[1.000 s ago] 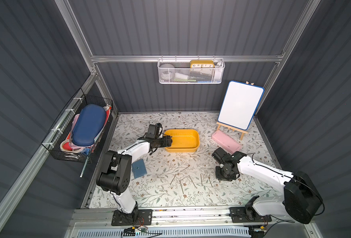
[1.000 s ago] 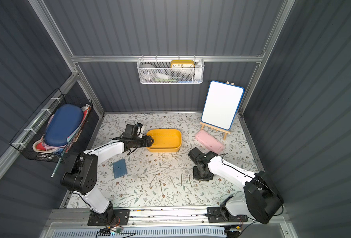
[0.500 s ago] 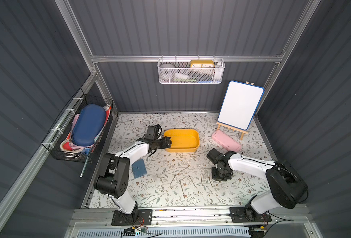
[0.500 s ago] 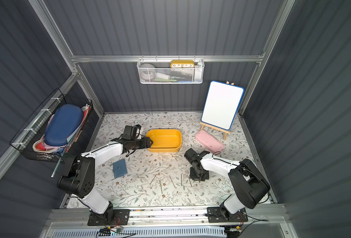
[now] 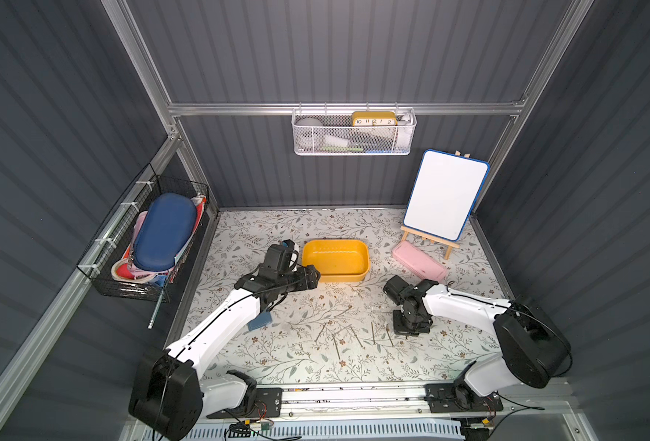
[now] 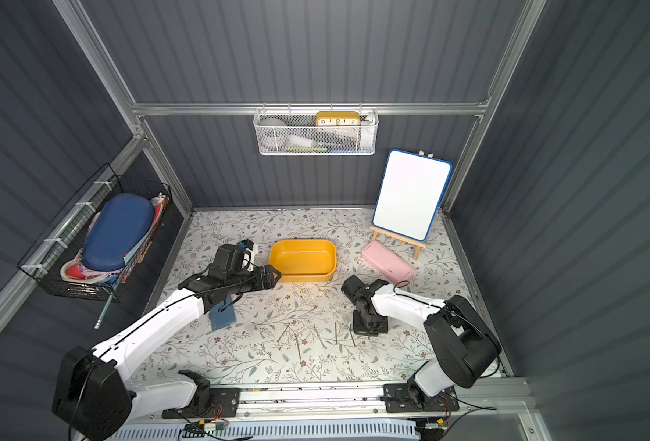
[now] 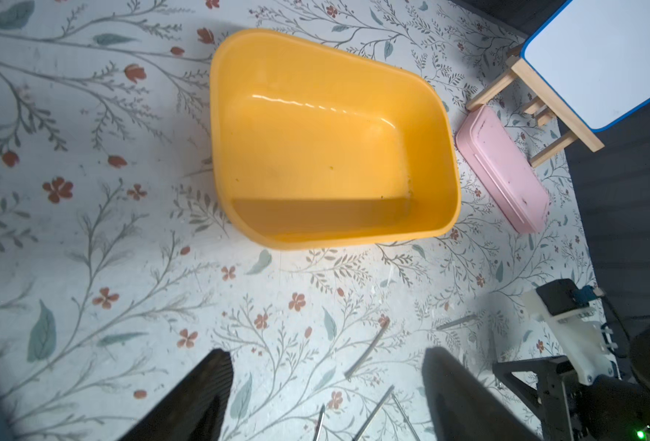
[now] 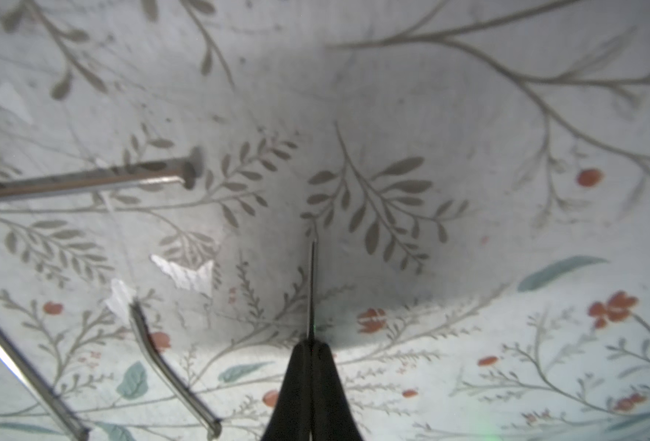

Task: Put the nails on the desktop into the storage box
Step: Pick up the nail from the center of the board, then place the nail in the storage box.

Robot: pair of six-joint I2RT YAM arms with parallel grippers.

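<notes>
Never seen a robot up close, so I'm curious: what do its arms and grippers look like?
The left arm and right arm have smooth white links joined by bulky black joints, with thin black cables alongside. The left gripper and right gripper are black, each with two tapered fingers.

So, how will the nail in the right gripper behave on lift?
Probably stiff: the nail is a thin straight metal shaft. May pivot or slip: the right gripper pinches it partway along. Likely light; could roll if dropped on the flat desktop.
</notes>
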